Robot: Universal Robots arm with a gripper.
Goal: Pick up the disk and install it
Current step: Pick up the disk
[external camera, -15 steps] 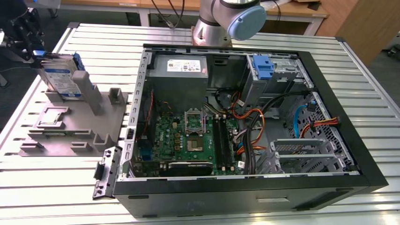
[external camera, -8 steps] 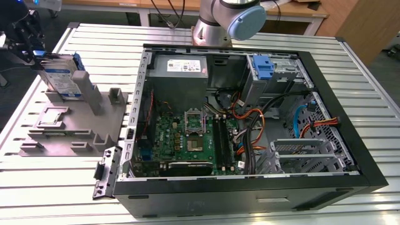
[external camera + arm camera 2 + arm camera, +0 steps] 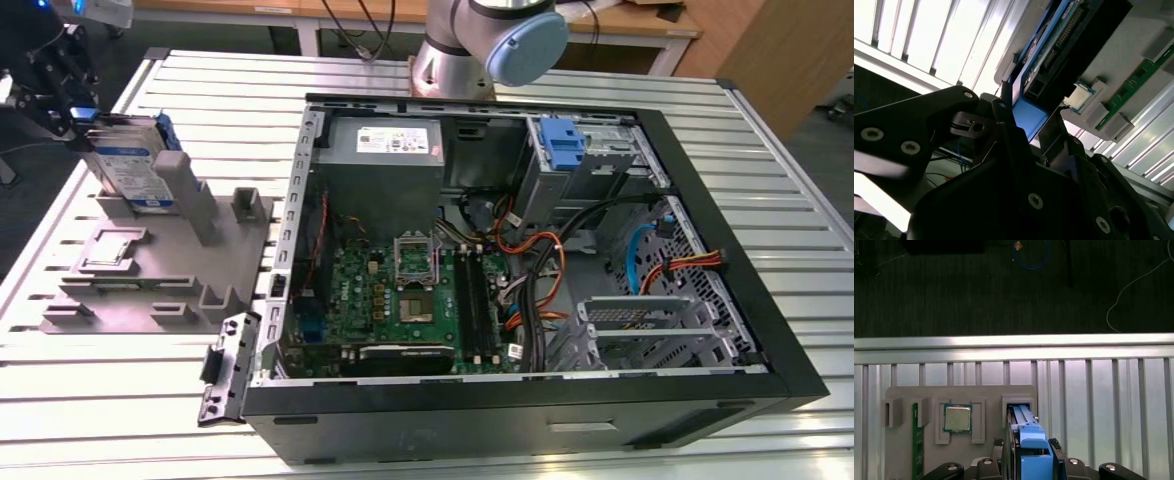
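A slatted metal table (image 3: 801, 170) carries everything. On it lies a grey holder plate (image 3: 147, 270), and I give all places from this plate. The biggest thing is an open computer case (image 3: 507, 420), lying just beside the plate, on the exterior view's right of it. Inside the case there is a green motherboard (image 3: 400, 290) on the side nearer to the plate, and an upright blue latch piece (image 3: 563, 150) in the corner far from the plate. The base of the arm (image 3: 487, 45) stands behind the case, well apart from the plate.

The disk (image 3: 134, 170) stands on its edge on the plate, tilted a little, in the plate's corner away from the case. It leans at a grey post of the plate. In the first wrist view the disk (image 3: 1024, 417) has its lower end in a slot of the plate (image 3: 989, 392).

The gripper (image 3: 1029, 444) is at the upper end of the disk. Its fingers (image 3: 1055, 445) are on both sides of the blue carrier but they do not clamp it yet.

Also on the plate, beside the disk's slot, sits a square processor chip (image 3: 957, 418), and further from the slot a green memory stick (image 3: 916, 450)
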